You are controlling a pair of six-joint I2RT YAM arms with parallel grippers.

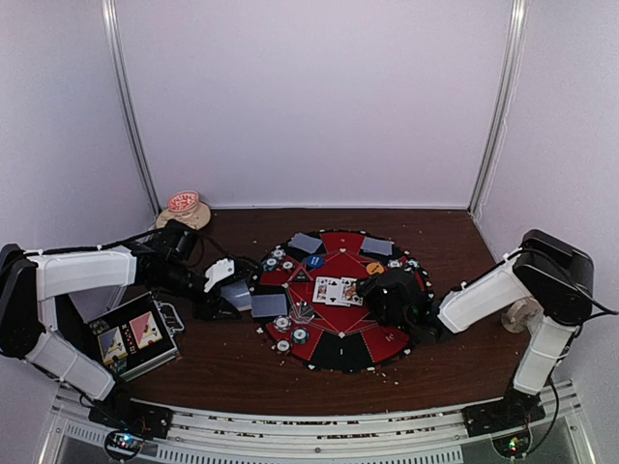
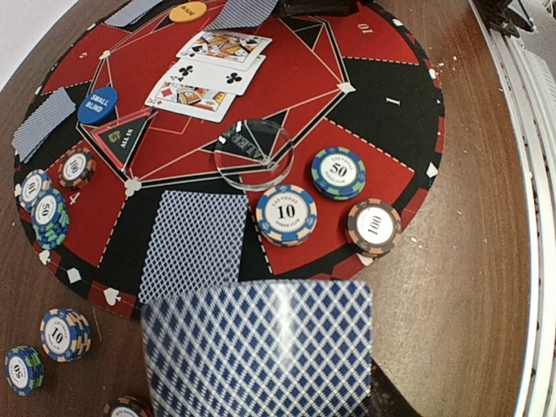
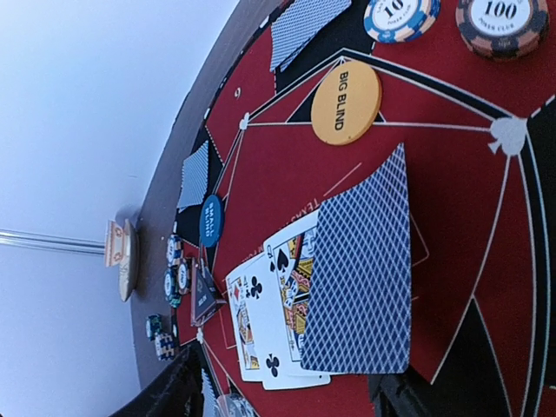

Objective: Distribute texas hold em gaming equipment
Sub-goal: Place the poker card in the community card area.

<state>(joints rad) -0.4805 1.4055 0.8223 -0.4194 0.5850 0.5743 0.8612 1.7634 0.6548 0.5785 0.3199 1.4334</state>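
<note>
Two grippers: the left gripper (image 1: 230, 298) grasps a blue-backed card (image 2: 261, 347); the right gripper (image 1: 368, 287) hangs released over the centre card (image 3: 360, 278).

Lab booth: white walls (image 1: 309, 97) enclose a brown table (image 1: 232, 365).

The top view looks down from high behind the near edge of the bench (image 1: 232, 372), taking in the whole round mat (image 1: 387, 340). The left wrist view sits close above the mat's left edge, facing across it. The right wrist view, rolled sideways, skims low from the mat's right, and all three share the face-up cards (image 1: 337, 290) at the mat's centre.
</note>
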